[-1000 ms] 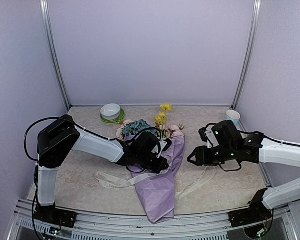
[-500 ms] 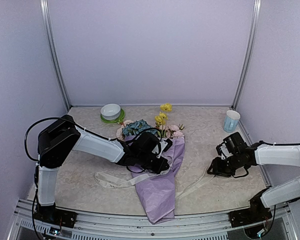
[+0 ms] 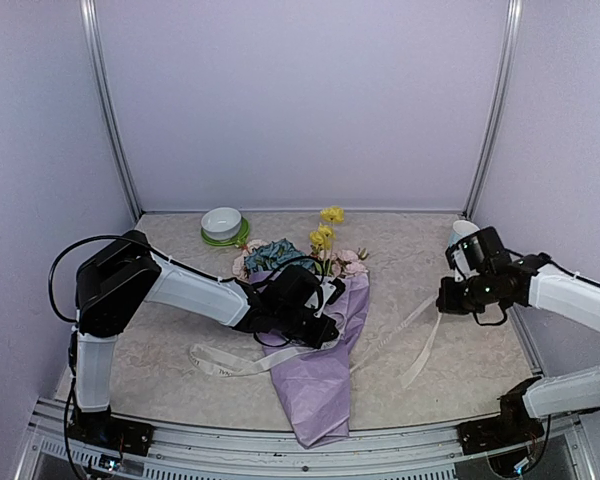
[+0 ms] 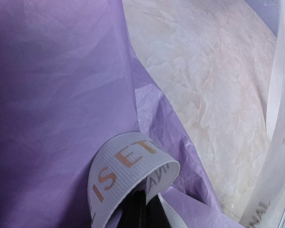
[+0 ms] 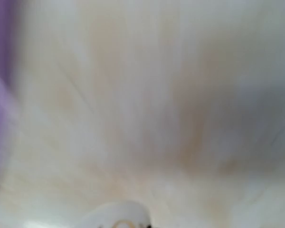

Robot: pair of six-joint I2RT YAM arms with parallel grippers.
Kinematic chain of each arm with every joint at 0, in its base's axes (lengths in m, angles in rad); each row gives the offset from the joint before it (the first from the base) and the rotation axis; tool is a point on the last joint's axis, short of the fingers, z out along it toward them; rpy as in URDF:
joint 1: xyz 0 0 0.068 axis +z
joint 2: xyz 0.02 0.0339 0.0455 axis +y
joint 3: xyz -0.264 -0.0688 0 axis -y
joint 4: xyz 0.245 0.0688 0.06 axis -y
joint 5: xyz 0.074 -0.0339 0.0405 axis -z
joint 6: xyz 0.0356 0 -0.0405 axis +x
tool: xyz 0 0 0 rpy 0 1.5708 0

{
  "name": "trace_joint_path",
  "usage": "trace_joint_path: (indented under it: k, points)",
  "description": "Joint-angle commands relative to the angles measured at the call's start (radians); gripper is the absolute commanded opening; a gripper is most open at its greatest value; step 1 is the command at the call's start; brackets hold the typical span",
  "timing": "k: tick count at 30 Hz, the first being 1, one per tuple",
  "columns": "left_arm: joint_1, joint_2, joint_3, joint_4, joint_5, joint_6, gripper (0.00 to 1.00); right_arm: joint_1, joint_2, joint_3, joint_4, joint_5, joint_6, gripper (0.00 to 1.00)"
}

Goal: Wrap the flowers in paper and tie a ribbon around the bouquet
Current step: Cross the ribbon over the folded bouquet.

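The bouquet lies mid-table, a lilac paper (image 3: 320,385) cone with the flowers (image 3: 323,238) showing blue, yellow and pink at its far end. My left gripper (image 3: 325,330) rests on the cone, shut on a loop of the cream lettered ribbon (image 4: 128,166), with its dark fingertips (image 4: 143,211) pressed together under the loop. Another stretch of ribbon (image 3: 225,365) trails left across the table. To the right the ribbon (image 3: 400,325) rises from the cone to my right gripper (image 3: 442,300), which is shut on it above the table, and a tail hangs down. The right wrist view is a blur.
A white bowl (image 3: 221,222) sits on a green plate (image 3: 218,239) at the back left. A pale blue cup (image 3: 461,234) stands at the back right, partly hidden by my right arm. Lilac walls and metal posts enclose the beige tabletop (image 4: 213,71).
My right gripper has shut on the ribbon and swung toward the back right, lifting that strand off the table. The left arm and bouquet have stayed put.
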Motion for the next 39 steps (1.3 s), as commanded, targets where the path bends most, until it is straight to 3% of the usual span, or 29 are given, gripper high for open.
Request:
trace_joint_path:
  k: [1, 4, 10, 13, 18, 26, 29, 39]
  points:
    - [-0.008, 0.001, 0.005, -0.074, -0.030, 0.008, 0.00, -0.013, -0.181, 0.262, -0.207, 0.143, -0.115, 0.00]
    - [-0.007, -0.004, 0.006, -0.084, -0.042, 0.010, 0.00, -0.013, -0.220, 0.424, -0.242, 0.085, -0.176, 0.00]
    - [-0.004, -0.012, 0.007, -0.101, -0.058, 0.013, 0.00, 0.002, -0.153, 0.568, -0.156, -0.323, -0.245, 0.00]
    - [-0.003, -0.021, 0.003, -0.102, -0.062, 0.012, 0.00, 0.079, -0.130, 0.534, -0.018, -0.479, -0.224, 0.00]
    - [0.019, -0.038, -0.016, -0.067, -0.013, -0.002, 0.00, 0.241, -0.112, 0.401, 0.378, -0.713, -0.134, 0.00]
    - [0.049, -0.057, -0.012, -0.035, 0.049, 0.012, 0.00, 0.545, 0.069, 0.314, 0.487, -0.786, -0.269, 0.00]
    - [0.064, -0.045, -0.013, -0.028, 0.072, 0.016, 0.00, 0.594, 0.126, 0.294, 0.520, -0.718, -0.285, 0.00]
    - [0.090, -0.021, -0.024, 0.009, 0.137, 0.031, 0.00, 0.722, 0.475, 0.612, 0.365, -0.557, -0.548, 0.00]
